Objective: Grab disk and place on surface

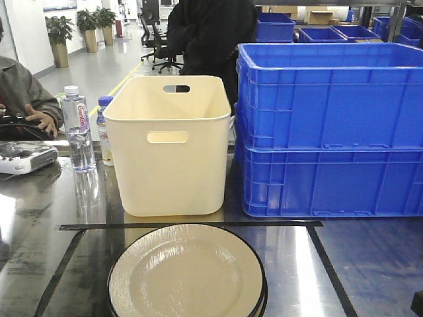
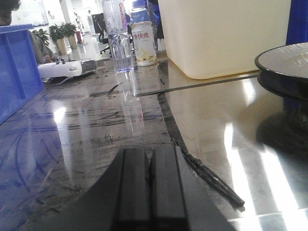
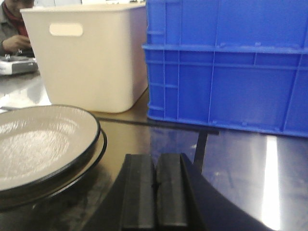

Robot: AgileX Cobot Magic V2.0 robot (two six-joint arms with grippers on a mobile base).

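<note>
Tabletop (image 1: 39, 231) gleams under my closed, empty left gripper (image 2: 153, 163) and right gripper (image 3: 156, 168), plates (image 3: 38, 139) stacked between them.

Bright overhead light streaks white glare across the reflective tabletop (image 2: 202, 120); wrist views are soft, near pincers blurred.

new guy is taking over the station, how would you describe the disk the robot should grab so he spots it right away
Start at the tall cream bin standing beside the stacked blue crates on the shiny metal tabletop. Directly in front of the bin, inside the black tape rectangle, lies a short stack of plates. The disk is the top one: round, flat and cream with a thin black rim, the only low, circular thing there.
</note>
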